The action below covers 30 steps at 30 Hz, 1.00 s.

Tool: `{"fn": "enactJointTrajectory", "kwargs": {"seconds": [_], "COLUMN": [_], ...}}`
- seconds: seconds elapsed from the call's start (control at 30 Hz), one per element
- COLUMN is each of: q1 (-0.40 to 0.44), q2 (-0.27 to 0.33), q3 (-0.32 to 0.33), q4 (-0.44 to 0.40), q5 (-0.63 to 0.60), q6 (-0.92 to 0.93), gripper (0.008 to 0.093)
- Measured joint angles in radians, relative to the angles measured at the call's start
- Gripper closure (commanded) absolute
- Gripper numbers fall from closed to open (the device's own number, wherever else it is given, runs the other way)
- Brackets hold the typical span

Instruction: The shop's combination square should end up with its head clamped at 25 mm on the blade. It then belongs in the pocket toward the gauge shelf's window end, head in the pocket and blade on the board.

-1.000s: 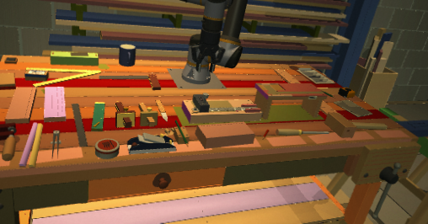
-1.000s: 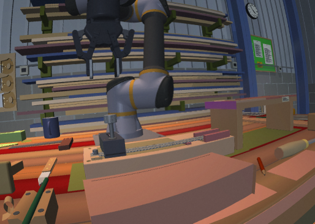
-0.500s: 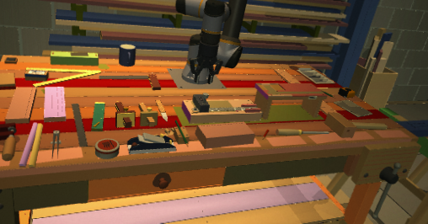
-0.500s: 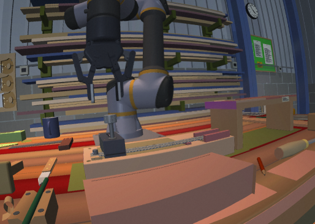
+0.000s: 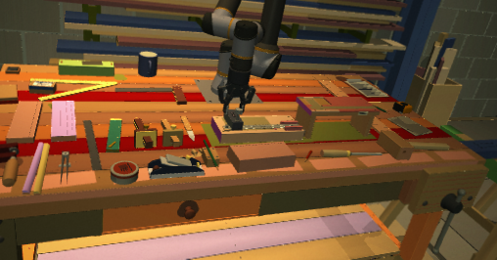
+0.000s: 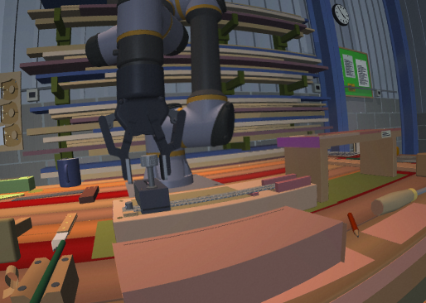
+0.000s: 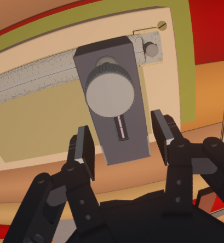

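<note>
In the middle of the bench a tan board [image 5: 259,128] carries the combination square. Its dark head [image 6: 151,195] sits near the left end of the steel blade [image 6: 219,194]. A knurled grey knob [image 7: 109,91] stands upright on the head. My gripper [image 6: 146,169] is open and holds nothing. It hangs straight over the head, with its fingers on either side of the knob. From the wrist camera the head [image 7: 113,98] lies between the fingers [image 7: 124,142]. The gauge shelf [image 5: 335,112] stands just right of the board.
A dark blue cup [image 5: 147,63] stands at the bench's back left. A reddish block [image 6: 232,252] lies in front of the board. Hand tools lie along the front left, among them a plane [image 5: 175,166]. A chisel [image 5: 350,153] and a red pencil [image 6: 352,224] lie to the right.
</note>
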Motion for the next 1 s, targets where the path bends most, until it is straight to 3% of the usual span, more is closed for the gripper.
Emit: {"fn": "enactJointTrajectory", "kwargs": {"seconds": [1.0], "q1": [0.000], "q2": [0.054], "q3": [0.036], "q4": [-0.091], "q5": [0.000], "q6": [0.000], "gripper": [0.0454]}}
